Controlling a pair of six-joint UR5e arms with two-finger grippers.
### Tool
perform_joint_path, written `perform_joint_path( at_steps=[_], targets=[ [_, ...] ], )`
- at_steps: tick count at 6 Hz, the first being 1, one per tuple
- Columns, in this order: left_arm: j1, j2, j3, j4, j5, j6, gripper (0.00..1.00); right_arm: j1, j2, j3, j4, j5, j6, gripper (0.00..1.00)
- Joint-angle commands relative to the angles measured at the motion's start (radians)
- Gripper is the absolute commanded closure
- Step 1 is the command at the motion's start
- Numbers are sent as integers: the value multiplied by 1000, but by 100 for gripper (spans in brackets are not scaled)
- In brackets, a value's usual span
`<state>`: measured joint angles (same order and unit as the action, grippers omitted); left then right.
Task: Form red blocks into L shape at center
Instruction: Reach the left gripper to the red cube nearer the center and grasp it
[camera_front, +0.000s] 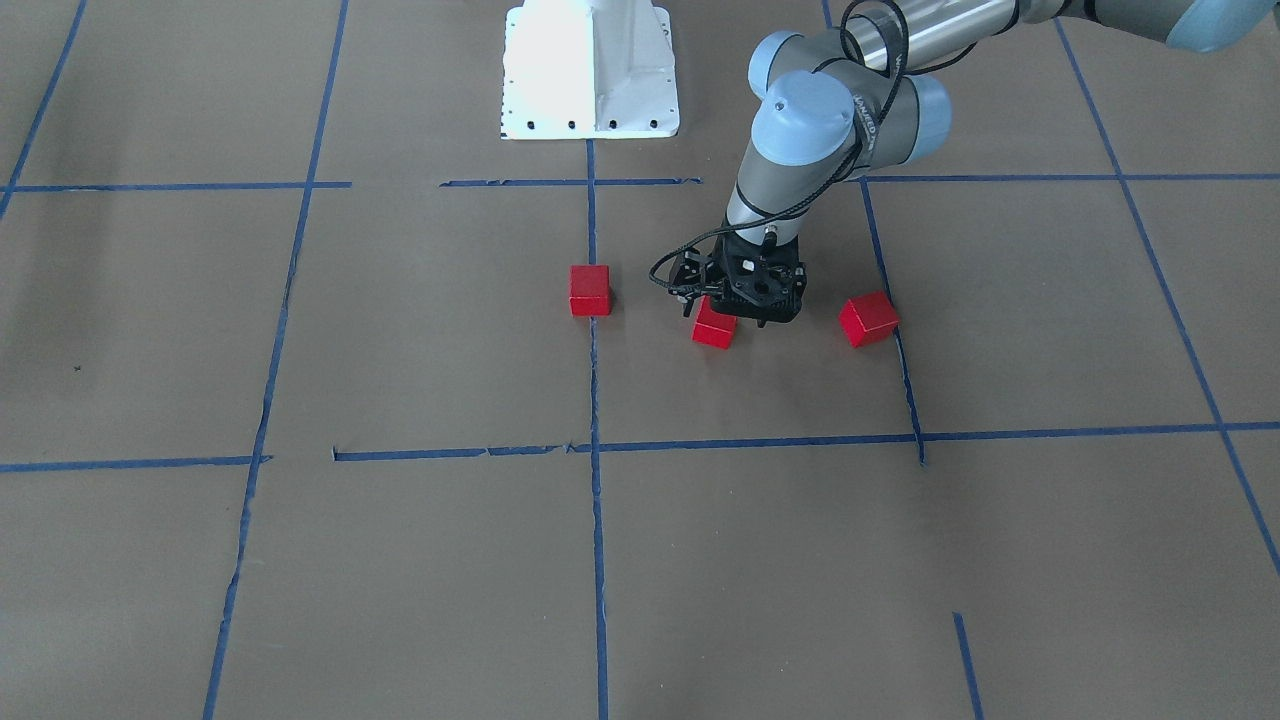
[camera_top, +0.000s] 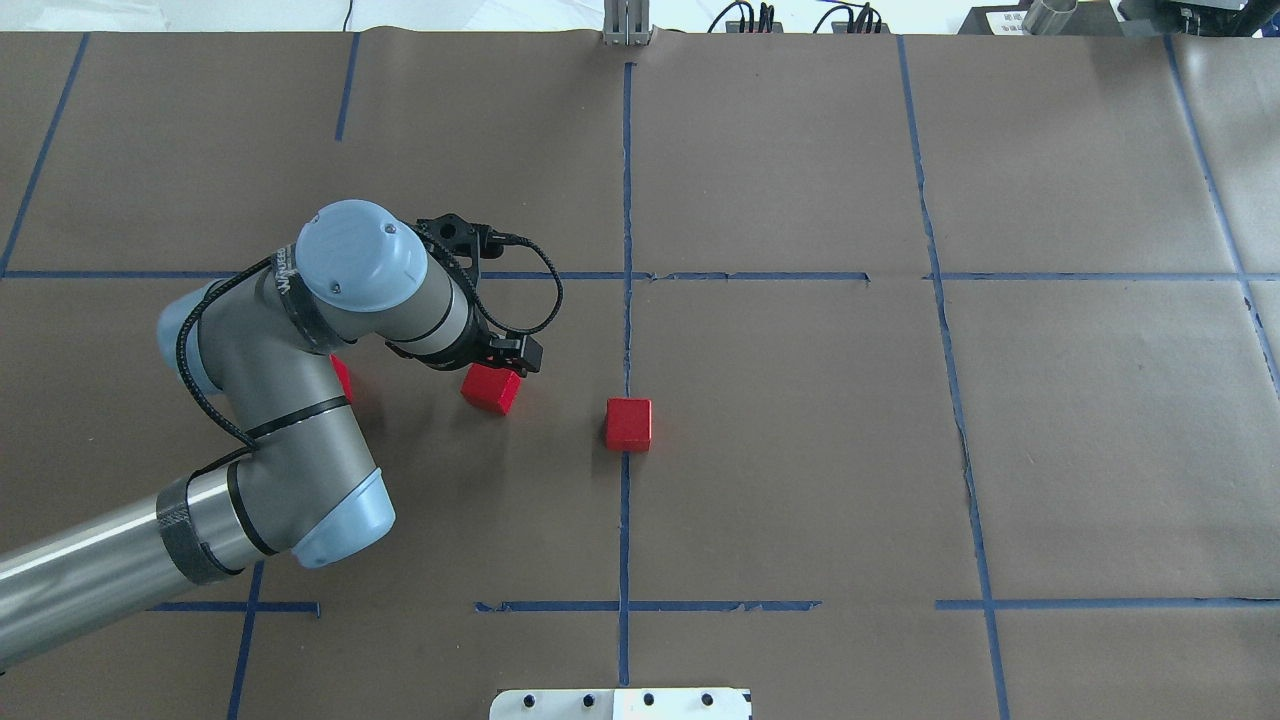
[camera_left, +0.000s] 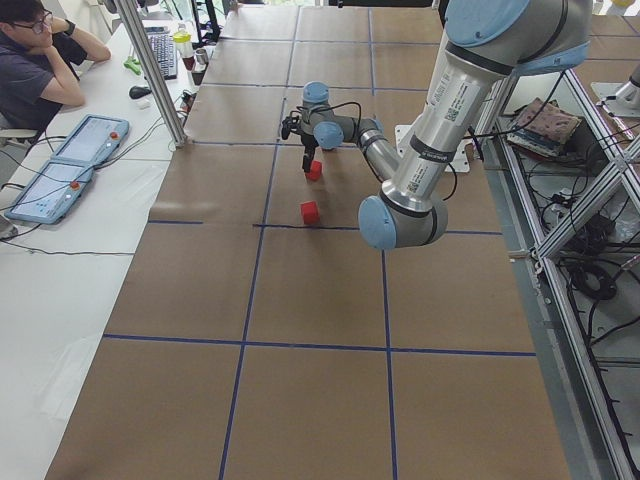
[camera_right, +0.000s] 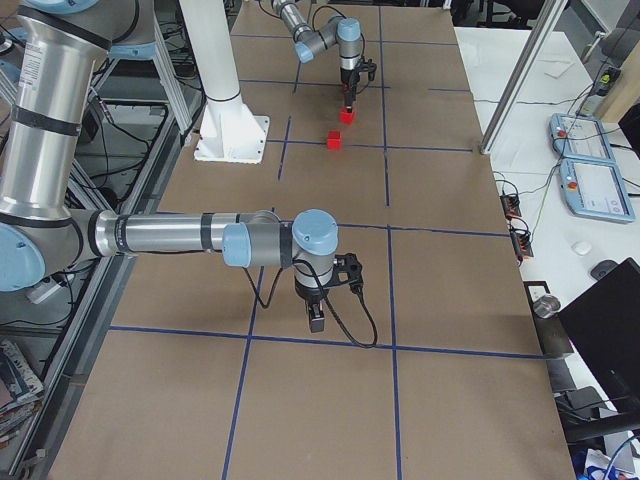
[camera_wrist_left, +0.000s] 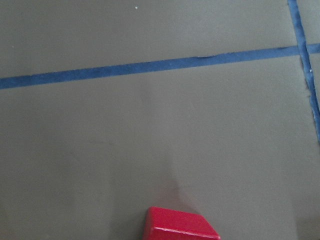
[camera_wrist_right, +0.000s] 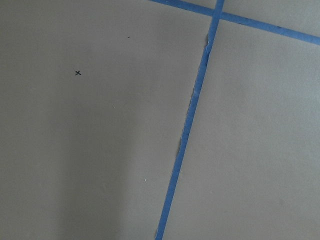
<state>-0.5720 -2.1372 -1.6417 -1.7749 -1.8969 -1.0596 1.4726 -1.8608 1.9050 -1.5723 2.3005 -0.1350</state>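
4 exterior views sharing the center, 2 close wrist views

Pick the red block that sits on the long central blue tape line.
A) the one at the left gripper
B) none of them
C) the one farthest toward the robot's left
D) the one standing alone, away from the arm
D: the lone block straddles the central tape line, while the middle block at the left gripper and the outer block lie off to the robot's left of that line.
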Motion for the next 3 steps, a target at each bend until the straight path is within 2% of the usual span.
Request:
perform_joint_path(
  at_steps=[1, 2, 3],
  targets=[
    [24, -27, 58, -3, 21, -5, 0, 0, 0, -1, 0, 0, 0, 0],
    [35, -29, 72, -5, 21, -5, 0, 0, 0, -1, 0, -1, -2, 1],
    [37, -29, 72, -6, 21, -2, 9, 0, 0, -3, 0, -1, 0, 0]
  ],
)
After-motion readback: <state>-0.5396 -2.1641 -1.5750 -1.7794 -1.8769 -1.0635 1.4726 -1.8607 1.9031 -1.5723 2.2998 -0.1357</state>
